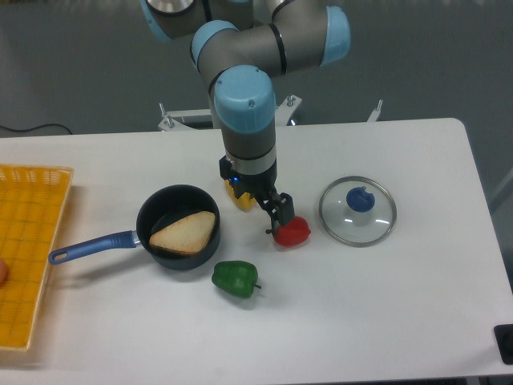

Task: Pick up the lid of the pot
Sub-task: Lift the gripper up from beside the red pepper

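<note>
Fixed camera: gripper [280,215] near the red pepper [295,233], mid-frame; can't tell if its fingers are spread or closed. Pot lid [350,227] is right of center, round, no long axis; its blue knob [361,199] likely needs a rightward move in frame.

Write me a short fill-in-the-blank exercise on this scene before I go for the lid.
1. The knob on the lid is coloured ____.
2. In the camera view, the gripper is to the ____ of the lid.
3. The small object lying closest to the lid is coloured ____.
4. The pan's blue ____ points toward the yellow bin.

Missing words: blue; left; red; handle.
</note>
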